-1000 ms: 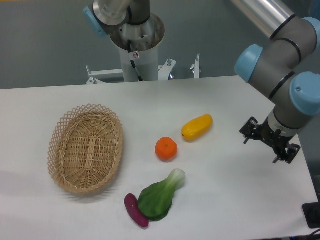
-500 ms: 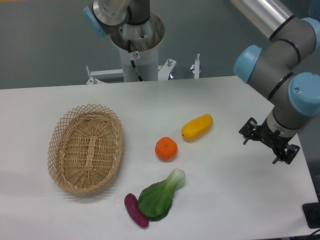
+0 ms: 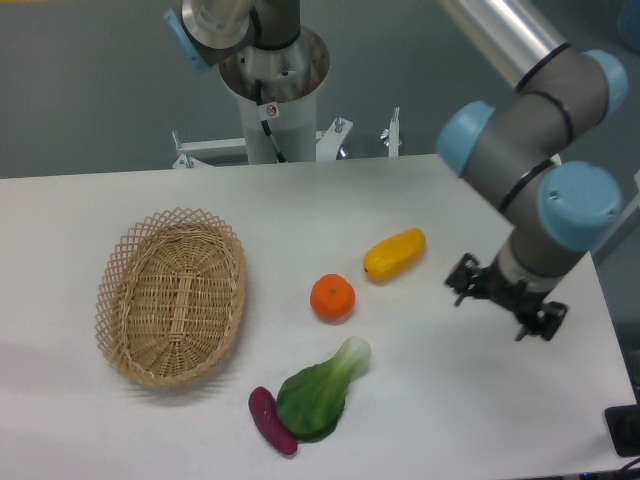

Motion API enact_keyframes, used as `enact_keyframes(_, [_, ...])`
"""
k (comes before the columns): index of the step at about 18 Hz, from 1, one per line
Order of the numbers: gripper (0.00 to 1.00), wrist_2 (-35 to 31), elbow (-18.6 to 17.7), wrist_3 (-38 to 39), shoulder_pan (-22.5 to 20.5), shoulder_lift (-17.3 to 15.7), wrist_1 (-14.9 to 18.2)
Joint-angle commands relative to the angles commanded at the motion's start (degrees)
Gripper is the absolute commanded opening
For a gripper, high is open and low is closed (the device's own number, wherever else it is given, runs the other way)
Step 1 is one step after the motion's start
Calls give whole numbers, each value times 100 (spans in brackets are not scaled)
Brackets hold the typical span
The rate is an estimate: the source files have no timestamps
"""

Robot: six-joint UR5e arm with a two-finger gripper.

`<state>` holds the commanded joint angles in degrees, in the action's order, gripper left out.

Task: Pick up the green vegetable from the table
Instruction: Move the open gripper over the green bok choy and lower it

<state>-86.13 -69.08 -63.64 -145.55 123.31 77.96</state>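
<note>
Green vegetable lay flat on the table, near the front edge and a little right of centre, dark leafy end toward 7 o'clock and pale stalk toward 1 o'clock. A small purple eggplant sat against the leafy end at about 8 o'clock from it, touching or nearly so. An orange rested at 12 o'clock from the vegetable, near but apart. A yellow oblong fruit lay at 1 o'clock from the orange, just beside it, not touching. A woven oval basket occupied the left part of the table, well apart from the vegetable at roughly 10 o'clock. The gripper hung over the right side of the table, at about 2 o'clock from the vegetable and well apart from it, holding nothing. Its two dark fingers pointed down and stood apart with a gap between them. The grey arm with blue joint caps rose from the gripper toward the upper right. The arm's grey base column stood behind the far edge of the table.
</note>
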Motion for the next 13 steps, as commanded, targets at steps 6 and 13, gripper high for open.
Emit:
enact_keyframes(6, [100, 0, -368, 27, 334, 140, -324])
enact_keyframes(13, [100, -44, -940, 115, 581, 202, -1011])
